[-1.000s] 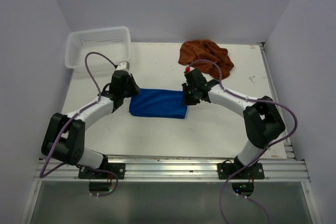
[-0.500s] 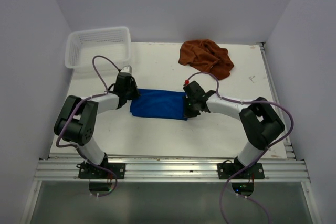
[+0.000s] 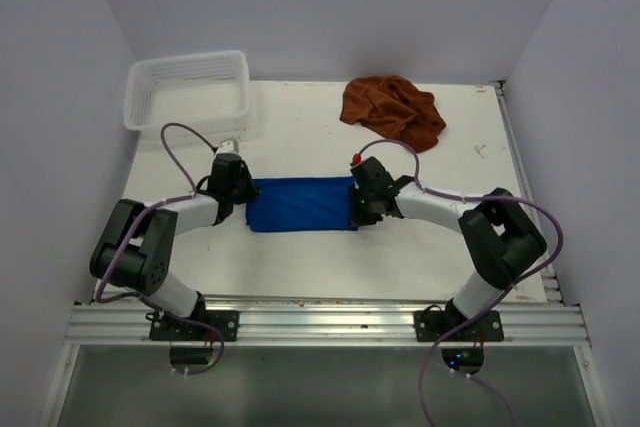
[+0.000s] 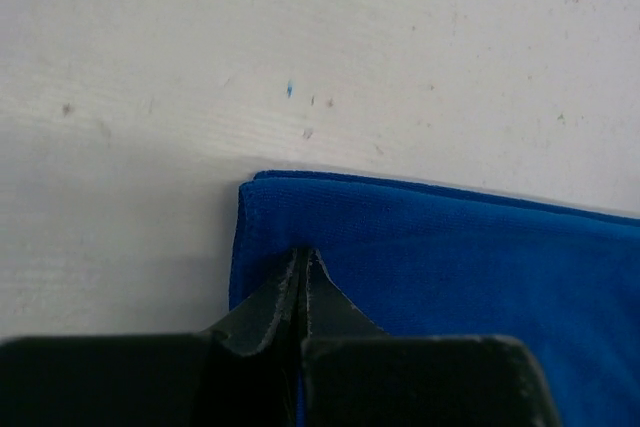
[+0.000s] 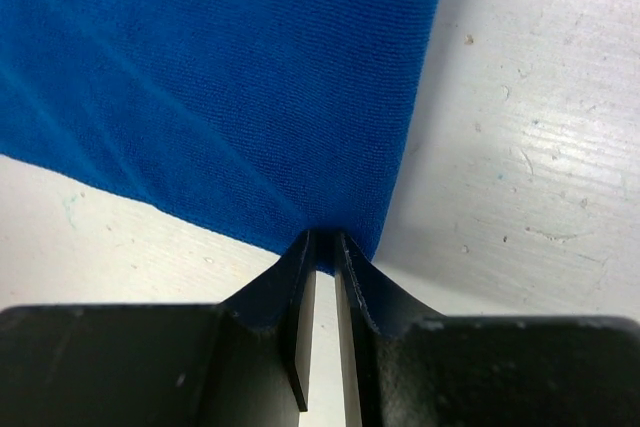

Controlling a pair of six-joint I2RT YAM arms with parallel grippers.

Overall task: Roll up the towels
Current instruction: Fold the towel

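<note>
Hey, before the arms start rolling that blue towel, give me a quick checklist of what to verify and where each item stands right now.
1. Left hand shut on the left end of the blue towel: ok.
2. Right hand pinching a corner at the towel's right end: ok, with only a thin slit between its fingers.
3. Towel lying flat between the two hands: ok.
4. Orange towel and basket apart from the blue towel: ok.
5. Roll begun: not ok, since no turn of cloth shows at either end.
</note>
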